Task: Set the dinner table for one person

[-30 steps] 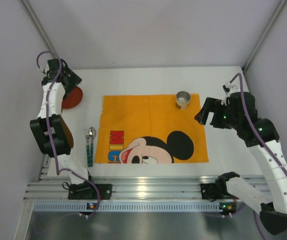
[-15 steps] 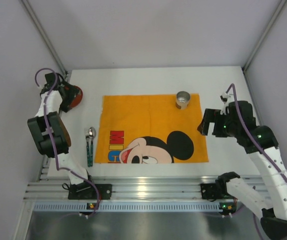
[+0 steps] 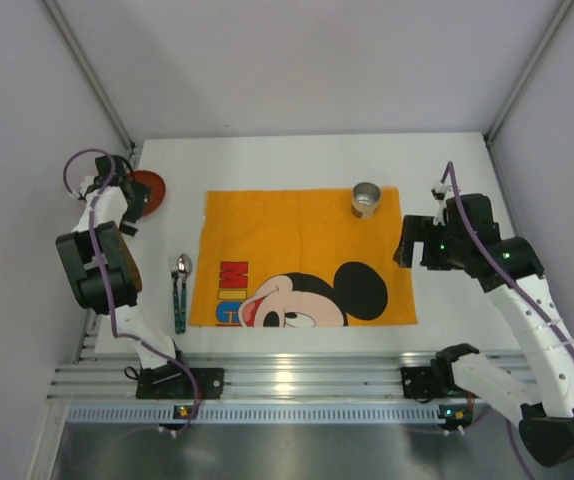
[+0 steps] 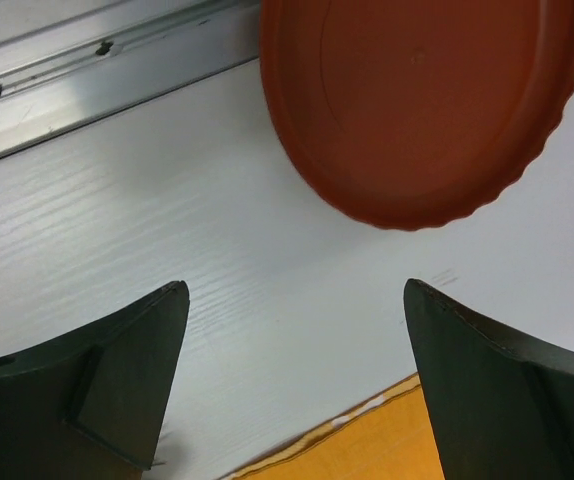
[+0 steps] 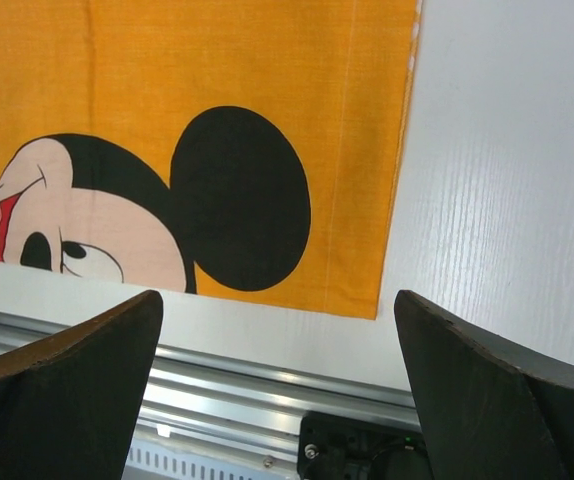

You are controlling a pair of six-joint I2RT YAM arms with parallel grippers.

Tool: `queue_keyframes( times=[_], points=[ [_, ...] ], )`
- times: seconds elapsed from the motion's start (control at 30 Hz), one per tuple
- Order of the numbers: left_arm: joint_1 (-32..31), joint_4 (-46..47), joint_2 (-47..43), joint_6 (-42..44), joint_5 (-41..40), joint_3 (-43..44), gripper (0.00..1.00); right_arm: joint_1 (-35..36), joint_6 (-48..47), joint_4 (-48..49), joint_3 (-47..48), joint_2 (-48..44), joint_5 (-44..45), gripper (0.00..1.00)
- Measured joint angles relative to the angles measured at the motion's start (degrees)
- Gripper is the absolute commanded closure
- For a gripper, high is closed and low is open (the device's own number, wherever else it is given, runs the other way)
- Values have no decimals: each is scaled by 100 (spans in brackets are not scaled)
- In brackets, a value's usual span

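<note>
On the white dinner table, cutlery lies just left of the orange cloth, with a metal cup at the cloth's far right corner. The red plate, far left, is not yet centred. The left gripper and right gripper hang spread and empty.

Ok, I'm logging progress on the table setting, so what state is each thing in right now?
Cloth: spread flat on the table.
Plate: flat on the table, left of the cloth, not held.
Cup: upright on the cloth's far right corner.
Cutlery: lying left of the cloth.
Left hand: open, empty, by the plate.
Right hand: open, empty, over the cloth's right edge.
</note>
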Motion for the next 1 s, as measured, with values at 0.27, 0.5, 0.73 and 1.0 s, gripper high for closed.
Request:
queue_keyframes(
  times=[0.27, 0.5, 0.73, 1.0],
  points=[
    [0, 160, 682, -557, -122, 688, 10, -7, -11, 9, -2, 295, 74, 0],
    [0, 136, 1224, -839, -52, 925, 15, -13, 33, 20, -4, 433, 210, 0],
    [0, 197, 1360, -938, -50, 979, 28, -52, 59, 33, -7, 610, 293, 0],
    [0, 496, 1858, -1086, 164, 1434, 77, -66, 50, 107, -7, 933, 295, 0]
  ],
)
